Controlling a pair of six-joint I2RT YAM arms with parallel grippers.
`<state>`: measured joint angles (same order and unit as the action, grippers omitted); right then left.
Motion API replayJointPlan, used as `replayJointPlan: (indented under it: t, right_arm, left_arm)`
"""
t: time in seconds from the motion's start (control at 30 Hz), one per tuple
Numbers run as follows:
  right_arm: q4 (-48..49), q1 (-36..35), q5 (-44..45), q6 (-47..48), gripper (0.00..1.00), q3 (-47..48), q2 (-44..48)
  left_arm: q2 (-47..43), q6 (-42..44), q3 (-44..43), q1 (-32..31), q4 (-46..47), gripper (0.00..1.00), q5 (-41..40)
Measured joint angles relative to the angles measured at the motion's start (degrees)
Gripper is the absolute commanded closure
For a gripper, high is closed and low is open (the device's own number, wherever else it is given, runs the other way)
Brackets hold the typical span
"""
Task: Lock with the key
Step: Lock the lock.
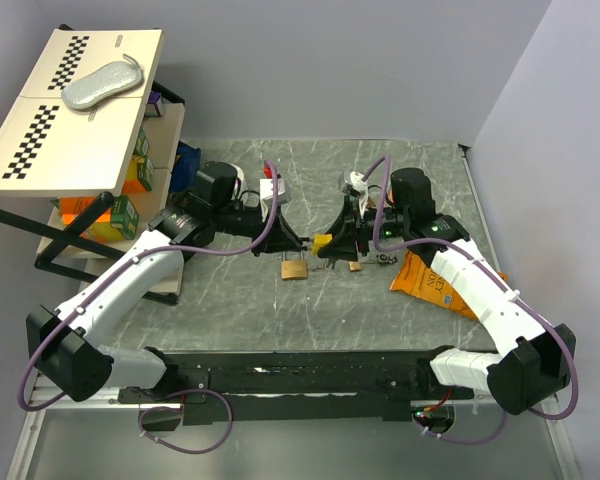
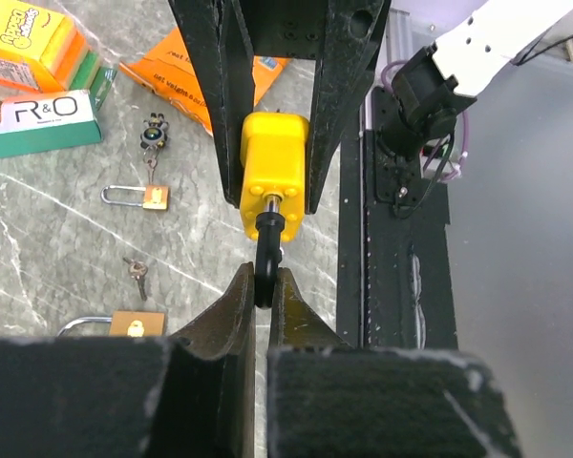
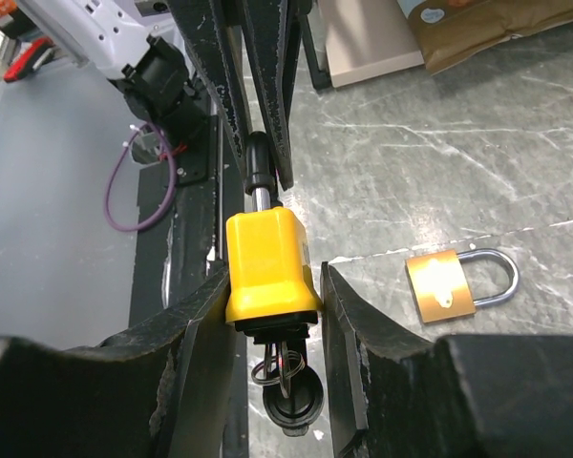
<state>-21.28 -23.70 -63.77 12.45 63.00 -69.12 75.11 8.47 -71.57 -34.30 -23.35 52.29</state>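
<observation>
A yellow padlock (image 1: pixel 323 241) hangs in the air between my two grippers at the middle of the table. My left gripper (image 1: pixel 302 241) is shut on its black shackle (image 2: pixel 265 272), pinched at the fingertips (image 2: pixel 237 301). My right gripper (image 3: pixel 274 277) is shut on the yellow body (image 3: pixel 267 258) from both sides. A key with a black head (image 3: pixel 296 405) and a wire ring sticks out of the bottom of the lock, between the right fingers. The padlock also shows in the left wrist view (image 2: pixel 275 162).
A brass padlock (image 1: pixel 294 269) lies on the table under the grippers, a smaller one (image 1: pixel 355 265) beside it, and loose keys (image 2: pixel 138 275) nearby. An orange packet (image 1: pixel 430 280) lies at right. A shelf with boxes and a checkered board (image 1: pixel 75 110) stands at left.
</observation>
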Motion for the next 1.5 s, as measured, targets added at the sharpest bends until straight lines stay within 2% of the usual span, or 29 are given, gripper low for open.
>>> replayJointPlan:
  t: [0.37,0.63,0.73,0.77,0.83,0.87,1.03,1.07,1.27,1.4,1.5]
  right_arm:
    - [4.3,-0.3,1.2,-8.2,1.0,-0.4,-1.5]
    - [2.9,-0.3,3.7,-8.4,1.0,-0.5,-2.2]
    - [4.3,-0.3,5.2,-8.2,1.0,-0.9,-1.9]
    - [5.9,-0.3,6.1,-8.1,1.0,-1.4,-1.6]
    - [10.4,-0.9,7.7,-8.1,1.0,-2.8,-0.7]
    - [12.6,-1.4,8.4,-8.3,1.0,-3.7,0.1]
    - [23.1,-2.4,15.5,-10.3,1.0,-7.2,3.1]
    - [25.2,-2.5,17.5,-11.1,1.0,-7.6,3.2]
    - [33.6,-5.0,30.2,-14.3,1.0,-8.7,2.2]
    - [37.9,-7.5,36.0,-15.5,1.0,-8.7,-0.2]
    - [39.9,-9.1,38.8,-15.8,1.0,-8.7,-1.5]
  left_arm:
    - [2.3,-9.8,2.4,-0.3,8.9,0.99,0.5]
    - [4.6,-10.7,2.0,0.7,9.0,0.97,1.3]
    - [5.7,-12.6,1.7,2.7,10.1,0.66,3.5]
    - [6.2,-14.5,1.7,3.8,11.5,0.47,4.0]
    - [6.7,-19.4,1.7,5.6,14.6,0.35,4.5]
    - [6.9,-22.4,1.7,6.5,16.2,0.11,4.3]
    - [6.8,-37.1,1.6,10.4,21.1,0.01,0.7]
    - [6.8,-40.0,1.6,10.8,22.1,0.03,-0.9]
    - [6.4,-56.0,2.7,11.2,26.2,0.03,-10.2]
    - [6.4,-62.1,2.7,11.2,27.5,0.01,-13.2]
    - [6.4,-65.2,2.7,11.1,28.7,0.07,-13.6]
